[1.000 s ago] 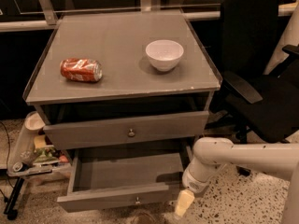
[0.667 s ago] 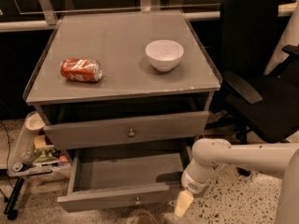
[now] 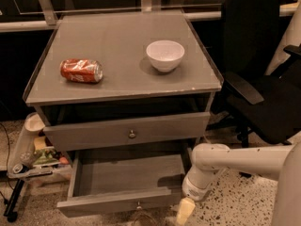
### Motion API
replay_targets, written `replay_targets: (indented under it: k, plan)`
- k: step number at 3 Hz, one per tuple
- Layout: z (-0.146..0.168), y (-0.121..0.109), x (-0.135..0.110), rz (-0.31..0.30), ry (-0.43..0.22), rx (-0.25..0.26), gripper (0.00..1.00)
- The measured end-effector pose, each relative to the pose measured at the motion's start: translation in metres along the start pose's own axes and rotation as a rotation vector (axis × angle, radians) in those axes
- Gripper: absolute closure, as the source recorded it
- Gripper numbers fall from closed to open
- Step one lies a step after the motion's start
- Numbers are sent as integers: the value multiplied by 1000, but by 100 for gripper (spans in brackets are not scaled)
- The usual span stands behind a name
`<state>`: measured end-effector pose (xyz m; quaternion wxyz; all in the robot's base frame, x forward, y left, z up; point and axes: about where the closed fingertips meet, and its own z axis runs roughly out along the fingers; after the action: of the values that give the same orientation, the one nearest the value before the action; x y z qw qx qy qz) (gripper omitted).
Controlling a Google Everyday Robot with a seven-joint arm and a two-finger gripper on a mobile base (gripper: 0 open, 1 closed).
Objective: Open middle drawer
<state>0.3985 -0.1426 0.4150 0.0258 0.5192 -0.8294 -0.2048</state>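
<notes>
The middle drawer (image 3: 123, 202) is grey with a small round knob (image 3: 138, 205) on its flat front. It stands pulled far out, and its inside looks empty. My gripper (image 3: 185, 211) hangs low at the drawer's right front corner, just right of the front panel, and points down at the floor. Only one pale yellowish finger (image 3: 185, 210) shows. The white arm (image 3: 235, 159) comes in from the right. The wider grey drawer (image 3: 127, 132) above has its own knob (image 3: 132, 134) and its front sits just ahead of the cabinet frame.
A crushed red soda can (image 3: 81, 70) and a white bowl (image 3: 165, 55) sit on the cabinet top (image 3: 117, 36). A black office chair (image 3: 263, 79) stands close on the right. A stand with small cluttered items (image 3: 33, 154) is at the left. The floor is speckled (image 3: 230, 206).
</notes>
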Motion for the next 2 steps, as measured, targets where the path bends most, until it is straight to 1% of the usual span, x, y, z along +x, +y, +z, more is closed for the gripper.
replay_targets:
  k: [1,2]
  plan:
    - [-1,8,4,12,-5,-4,0]
    - [-4,13,-2,25,-26,-3,0]
